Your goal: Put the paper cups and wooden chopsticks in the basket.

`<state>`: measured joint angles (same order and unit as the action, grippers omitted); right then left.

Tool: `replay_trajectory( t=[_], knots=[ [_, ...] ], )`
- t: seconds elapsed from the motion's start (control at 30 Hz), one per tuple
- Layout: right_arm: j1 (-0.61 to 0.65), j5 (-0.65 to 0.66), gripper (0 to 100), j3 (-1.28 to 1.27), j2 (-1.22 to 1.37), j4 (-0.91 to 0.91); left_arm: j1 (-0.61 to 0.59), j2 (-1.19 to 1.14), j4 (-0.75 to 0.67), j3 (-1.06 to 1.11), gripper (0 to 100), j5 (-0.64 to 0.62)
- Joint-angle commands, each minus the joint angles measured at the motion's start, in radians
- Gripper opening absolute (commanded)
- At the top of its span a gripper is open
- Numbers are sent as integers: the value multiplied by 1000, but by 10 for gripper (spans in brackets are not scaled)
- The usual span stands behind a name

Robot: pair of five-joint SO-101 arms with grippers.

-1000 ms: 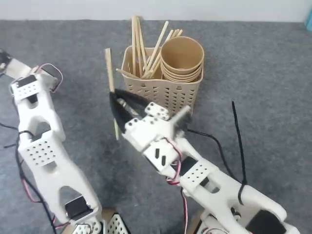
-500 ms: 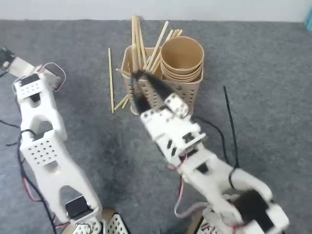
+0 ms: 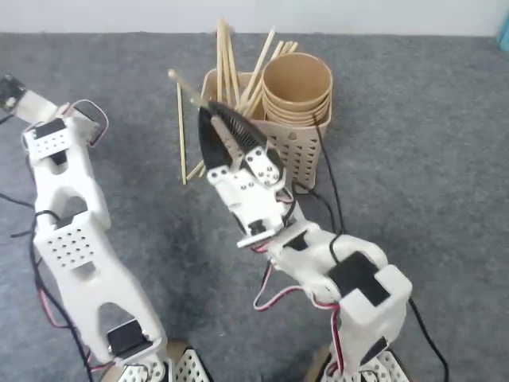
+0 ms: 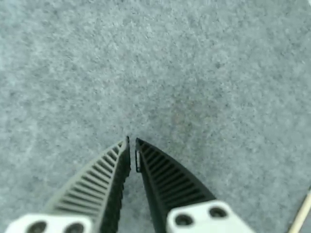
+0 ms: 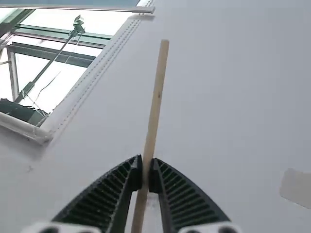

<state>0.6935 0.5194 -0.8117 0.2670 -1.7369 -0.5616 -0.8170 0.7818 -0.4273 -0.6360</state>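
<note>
Right pincer [image 5: 146, 164]: clamped on one wooden chopstick [image 5: 155, 97], held up off the table [image 3: 413, 119] with its free end high, just beside the near corner of the basket [image 3: 306, 155].
Left pincer [image 4: 132, 141]: jaws all but together with nothing between them, over bare grey table, well apart from the basket.
On the table: we count three more, a long chopstick [image 3: 181, 135] and two slanting chopsticks [image 3: 197, 169] by the basket's foot, all on the left arm's side.
In the basket: a nested stack of paper cups [image 3: 297, 79] and a standing bundle of chopsticks [image 3: 231, 60].
Done, as we judge it: the cups, since we see none outside the basket, and most of the sticks.
Left to do: drop the held chopstick in, then fetch the three on the table.
</note>
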Motion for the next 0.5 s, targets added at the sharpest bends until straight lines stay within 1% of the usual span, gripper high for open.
replay_trajectory(
  t=[0.0,0.13,0.47],
  knots=[
    [-22,-8,8,129,-1,-24,14,21,5,-47,16,-2],
    [-25,-6,8,204,21,-24,26,23,5,-45,16,-2],
    [-28,-9,8,224,16,-22,26,23,5,-47,16,0]
  ],
)
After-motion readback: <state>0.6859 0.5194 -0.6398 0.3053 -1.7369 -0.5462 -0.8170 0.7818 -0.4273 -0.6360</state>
